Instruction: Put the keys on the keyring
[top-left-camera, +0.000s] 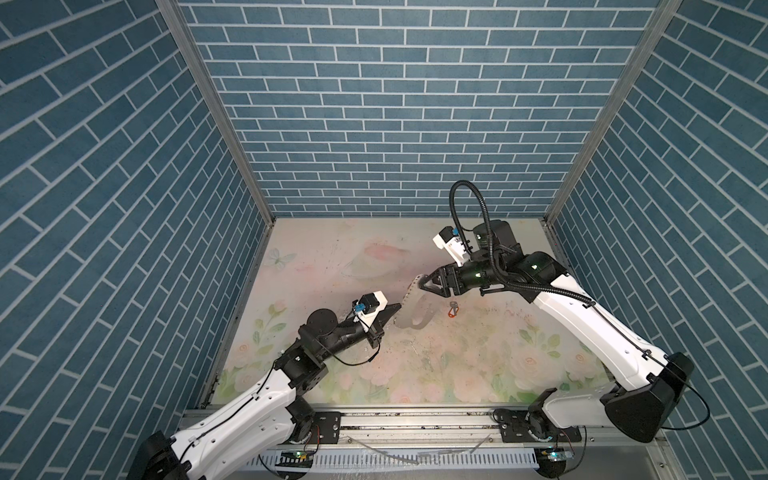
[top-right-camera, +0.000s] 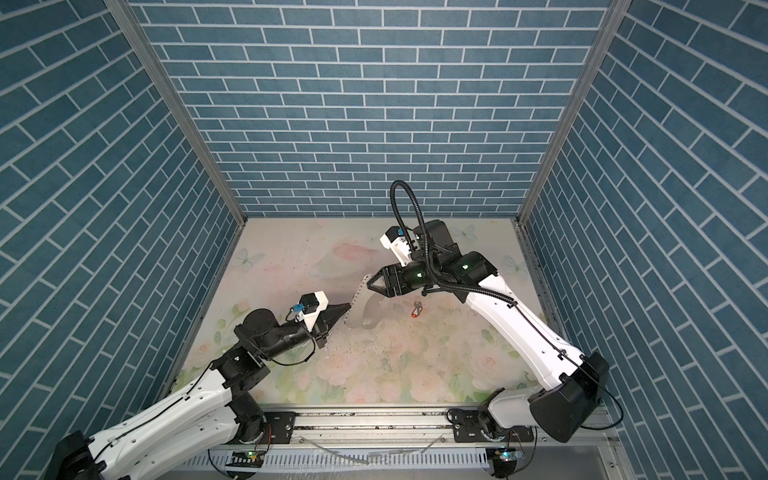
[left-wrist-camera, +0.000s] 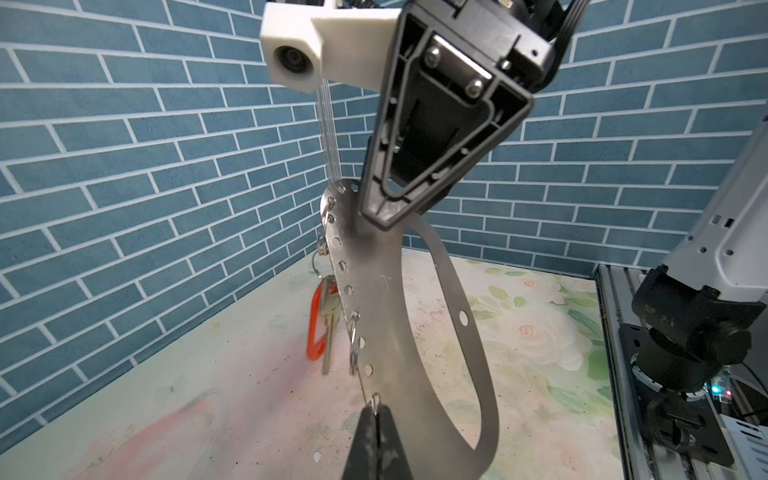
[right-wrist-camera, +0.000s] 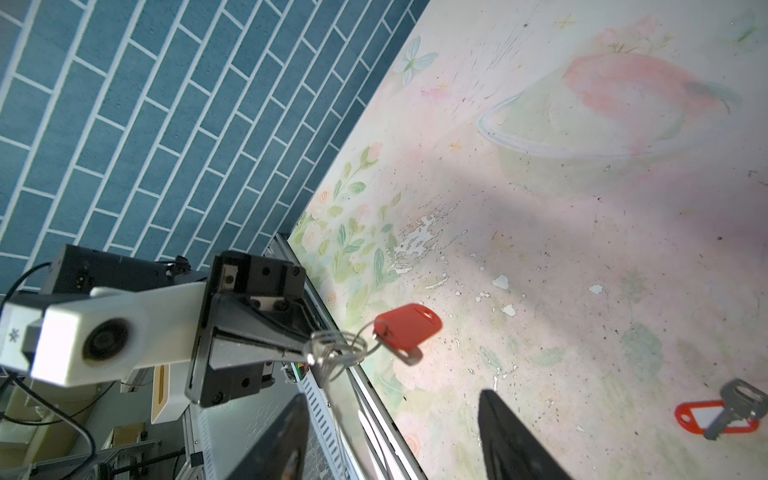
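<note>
Pinches a small ring (left-wrist-camera: 375, 400) on the keyring (left-wrist-camera: 386, 316) with the left hand (left-wrist-camera: 376, 411); holds the right hand (right-wrist-camera: 395, 397) wide, empty, at its top. Leaves one key (left-wrist-camera: 328, 328) hanging there, the loose key (right-wrist-camera: 735, 405) on the desk (right-wrist-camera: 540, 249) nearby: light, flat, slippery, best gripped by its tag (right-wrist-camera: 702, 417).

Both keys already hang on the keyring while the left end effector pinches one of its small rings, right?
No: only one key hangs on the keyring; the other key lies on the table, per the right wrist view. The rest holds.

light: bright, even | shadows: soft on table (top-left-camera: 457, 365) | focus: fingers (right-wrist-camera: 511, 440) blurred up close | edges: brick wall (top-left-camera: 104, 208) bowed
</note>
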